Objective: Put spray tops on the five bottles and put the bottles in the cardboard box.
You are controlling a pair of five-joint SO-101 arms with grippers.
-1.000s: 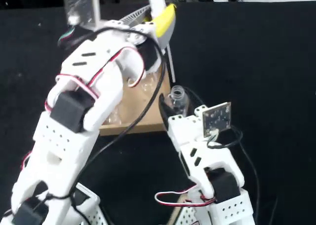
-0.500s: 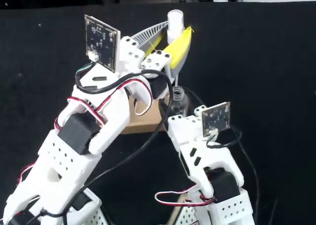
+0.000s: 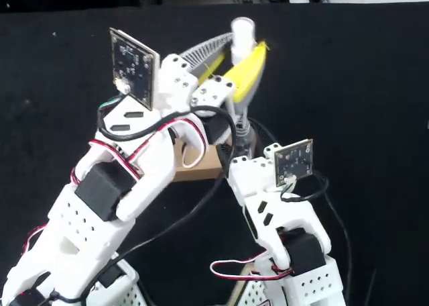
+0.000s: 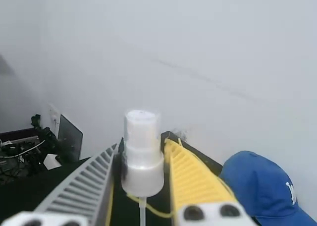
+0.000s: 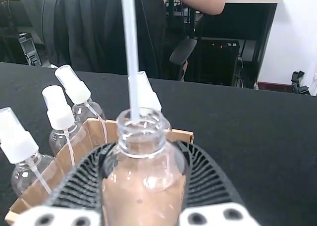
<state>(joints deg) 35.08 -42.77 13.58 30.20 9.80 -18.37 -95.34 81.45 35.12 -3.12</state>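
Note:
My left gripper [image 3: 242, 43] is shut on a white spray top [image 3: 241, 29], held between its grey and yellow fingers above the bottle. In the left wrist view the spray top [image 4: 142, 156] stands upright in the gripper [image 4: 142, 186]. Its thin dip tube [image 5: 130, 52] runs down into the open neck of a clear bottle [image 5: 143, 171]. My right gripper [image 5: 143, 206] is shut on that bottle and holds it upright beside the cardboard box [image 5: 89, 132]. From above, the bottle [image 3: 242, 133] sits in the right gripper [image 3: 240, 148] at the corner of the box [image 3: 201, 160].
Several bottles with spray tops [image 5: 57, 112] stand inside the box. The left arm covers most of the box from above. Black table [image 3: 362, 84] lies bare to the right. A blue cap [image 4: 257, 186] lies off behind the left gripper.
The left arm has swung right with the spray top, bringing it over the held bottle; the dip tube now enters the neck. The right arm has kept still.

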